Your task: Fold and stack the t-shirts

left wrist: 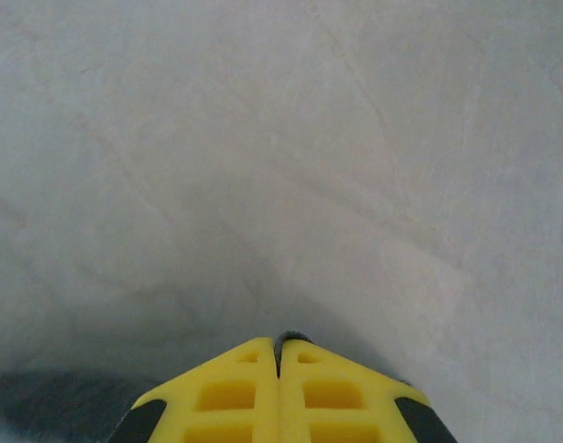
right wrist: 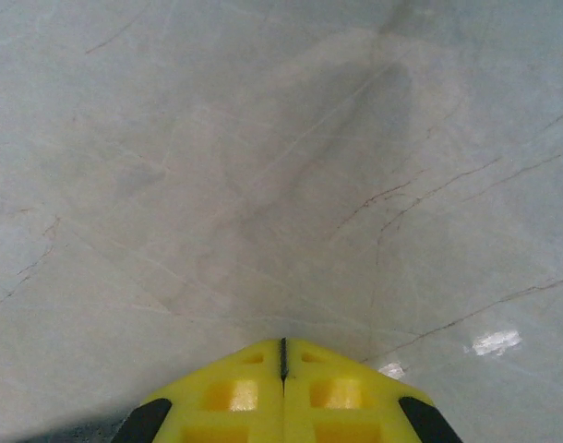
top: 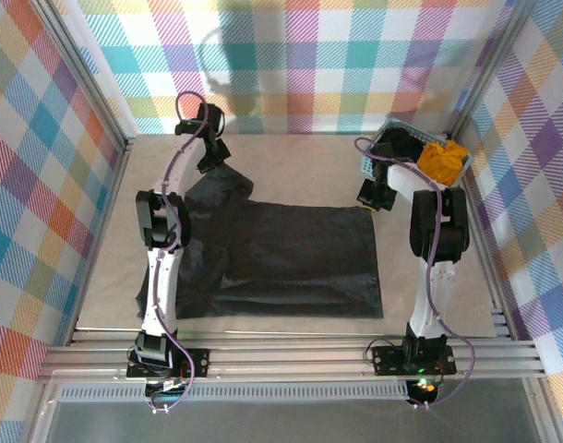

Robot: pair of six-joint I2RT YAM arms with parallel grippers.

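Observation:
A dark charcoal-grey t-shirt (top: 281, 254) lies spread flat on the pale table (top: 291, 166). My left gripper (top: 210, 159) is at its far left corner, by the sleeve. In the left wrist view the yellow fingers (left wrist: 235, 388) are shut, with a sliver of dark cloth pinched at the left gripper's (left wrist: 281, 340) tips. My right gripper (top: 367, 198) sits at the shirt's far right corner. The right wrist view shows the right gripper (right wrist: 283, 343) shut, a thin dark strip of cloth between its tips. A black t-shirt (top: 401, 143) and a mustard-orange t-shirt (top: 443, 159) lie in the basket.
The light blue perforated basket (top: 366, 164) stands at the back right corner, just behind the right gripper. Plaid walls enclose the table on three sides. Bare tabletop lies beyond the shirt's far edge.

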